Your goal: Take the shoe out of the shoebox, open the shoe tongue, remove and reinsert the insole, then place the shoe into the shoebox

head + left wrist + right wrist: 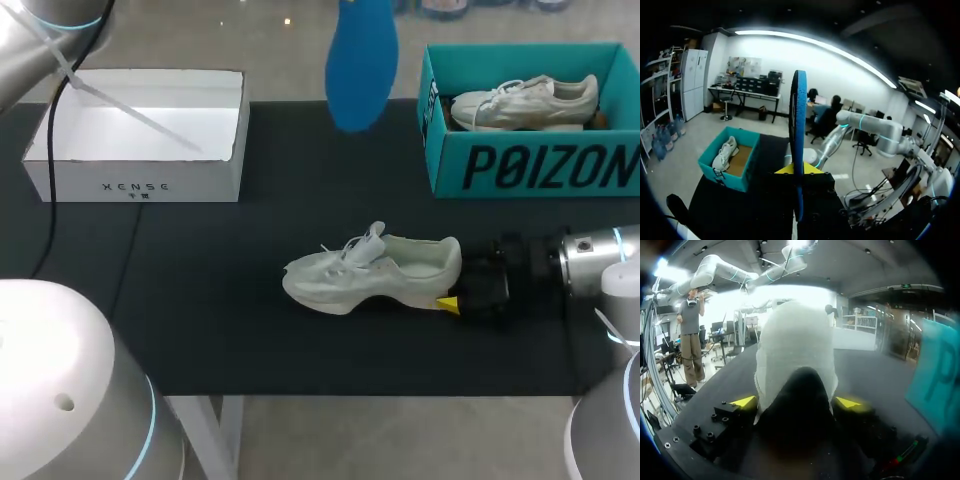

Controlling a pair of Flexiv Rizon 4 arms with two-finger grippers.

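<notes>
Large dark lettering crosses the teal shoebox (pixel 530 165) front, small lettering the white shoebox (pixel 135 186) front.

Round silver-white arms (pixel 590 262) with thin blue light rings; black right gripper (pixel 797 402) with small screws, bright yellow tips.

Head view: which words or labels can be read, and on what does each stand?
"XENSE": dark letters on the white box, front wall.
Small marks beneath it: too small to read.
"POIZON": large black letters on the teal shoebox, front wall, running to the picture's edge.
No print visible on the loose shoe, boxed shoe or blue insole.
</notes>
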